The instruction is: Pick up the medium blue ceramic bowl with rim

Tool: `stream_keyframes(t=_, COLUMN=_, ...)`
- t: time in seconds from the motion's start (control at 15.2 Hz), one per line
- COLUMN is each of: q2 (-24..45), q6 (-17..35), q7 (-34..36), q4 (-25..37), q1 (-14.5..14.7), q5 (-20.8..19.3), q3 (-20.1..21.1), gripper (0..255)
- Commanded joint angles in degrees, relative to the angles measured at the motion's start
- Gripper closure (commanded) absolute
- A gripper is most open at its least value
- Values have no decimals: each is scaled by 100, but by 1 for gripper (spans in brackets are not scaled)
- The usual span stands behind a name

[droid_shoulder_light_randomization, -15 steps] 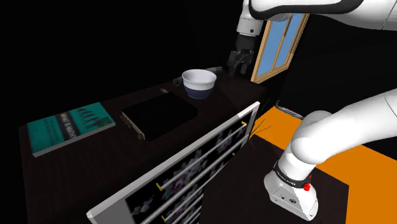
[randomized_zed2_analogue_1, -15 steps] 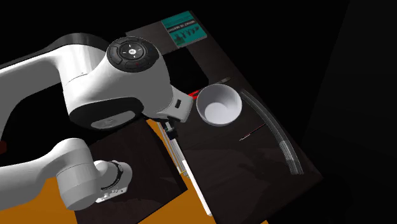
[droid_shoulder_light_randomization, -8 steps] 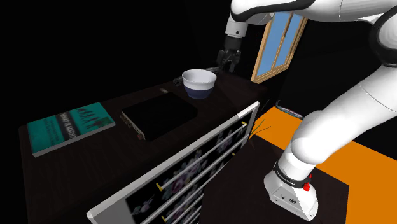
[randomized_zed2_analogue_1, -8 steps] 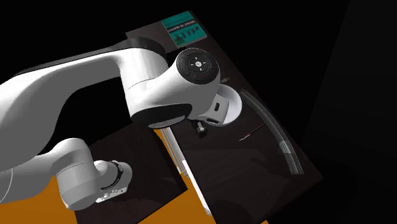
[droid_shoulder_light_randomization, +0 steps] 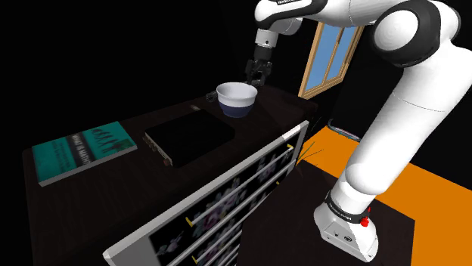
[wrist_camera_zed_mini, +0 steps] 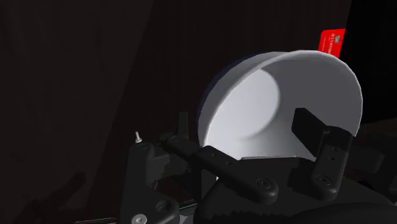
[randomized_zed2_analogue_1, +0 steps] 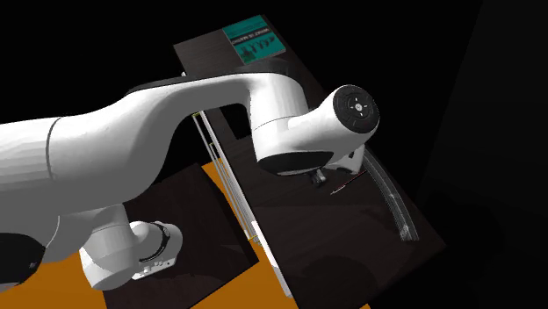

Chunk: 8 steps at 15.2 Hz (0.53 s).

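The bowl (droid_shoulder_light_randomization: 236, 98), white inside and dark blue outside below its rim, sits at the far end of the dark table (droid_shoulder_light_randomization: 276, 113). The gripper (droid_shoulder_light_randomization: 256, 75) hangs over its far rim with fingers (wrist_camera_zed_mini: 310, 127) spread, both still above the bowl and outside it, neither seeming to touch it. A descent slightly off line could land a fingertip on the rim and tip or shove the bowl. A pinch on one wall may let it swing or slip during the lift.
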Motion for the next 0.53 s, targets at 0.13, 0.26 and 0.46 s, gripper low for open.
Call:
stream_keyframes(t=0.13, q2=1017, q6=-105, q7=-320, q4=971, q1=-141, q5=436, q3=-118, gripper=0)
stream_keyframes(t=0.26, q2=1028, q6=42, q7=-350, q4=832, q1=-144, q5=446, q3=-107, gripper=0)
stream_keyframes(t=0.46, q2=1054, q6=258, q7=-399, q4=636, q1=-139, q5=466, q3=-101, gripper=0)
